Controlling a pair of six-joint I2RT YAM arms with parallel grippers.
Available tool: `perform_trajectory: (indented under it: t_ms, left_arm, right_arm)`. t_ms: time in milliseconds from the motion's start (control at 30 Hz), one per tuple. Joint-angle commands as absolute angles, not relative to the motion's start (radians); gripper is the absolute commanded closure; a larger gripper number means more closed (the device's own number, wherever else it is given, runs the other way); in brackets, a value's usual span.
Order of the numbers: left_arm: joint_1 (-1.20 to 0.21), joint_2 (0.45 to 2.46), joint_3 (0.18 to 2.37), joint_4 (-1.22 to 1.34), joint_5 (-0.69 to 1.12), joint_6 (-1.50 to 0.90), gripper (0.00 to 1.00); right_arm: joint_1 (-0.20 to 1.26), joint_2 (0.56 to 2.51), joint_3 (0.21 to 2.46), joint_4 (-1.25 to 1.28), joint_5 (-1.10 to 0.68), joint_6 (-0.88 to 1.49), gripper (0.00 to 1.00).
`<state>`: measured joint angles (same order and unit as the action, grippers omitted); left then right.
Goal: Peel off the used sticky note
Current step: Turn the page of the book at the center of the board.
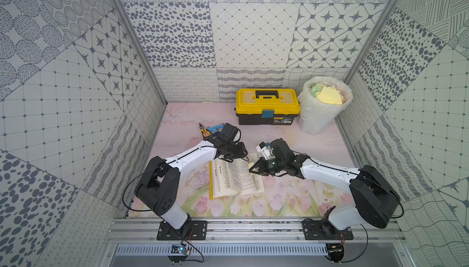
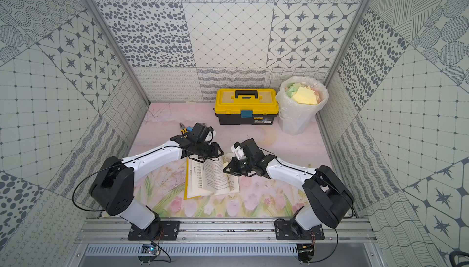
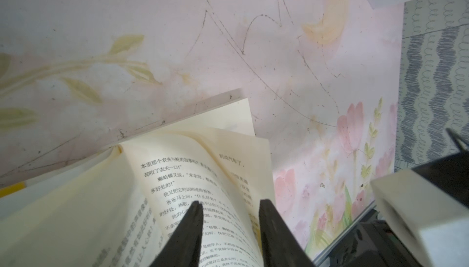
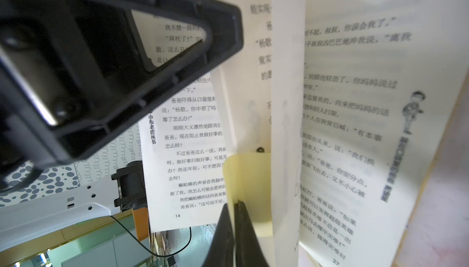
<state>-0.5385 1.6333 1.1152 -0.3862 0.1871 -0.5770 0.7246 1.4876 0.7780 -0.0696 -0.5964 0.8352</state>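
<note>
1. Pale yellow paper, the sticky note point(image 4: 250, 176), is being pinched at its curled edge by the clenched right gripper point(image 4: 234, 203).
2. The note is being kept against the pages of the open book point(image 4: 355, 100).
3. The left gripper point(image 3: 231, 202) is being held over the book's curling pages, jaws apart, with nothing grasped.
4. The book is being supported by the floral table point(image 1: 291, 194).

Robot lab test cell, not a lived-in room. Patterned printed wall panels point(image 1: 253, 37) on aluminium posts point(image 1: 132, 37); floral printed floor mat point(image 1: 279, 202); left arm point(image 1: 190, 156) and right arm point(image 1: 330, 171) bolted to an extrusion rail point(image 1: 253, 227).
</note>
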Motion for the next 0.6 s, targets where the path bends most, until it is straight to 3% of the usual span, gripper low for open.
perform_trajectory:
  t_ms: [0,233,567]
  left_arm:
    - [-0.552,1.658,1.142,-0.442,0.124,-0.537,0.7]
    - [-0.554,1.616,1.121,-0.498,0.089,-0.508,0.98]
    - [-0.554,1.506,1.05,-0.579,-0.008,-0.461,1.0]
  right_arm:
    - [0.733,1.489,0.808,-0.049,-0.583,0.835,0.96]
    - [0.727,1.471,0.808,-0.096,-0.548,0.814,0.95]
    - [0.675,1.441,0.801,-0.159,-0.517,0.785,0.95]
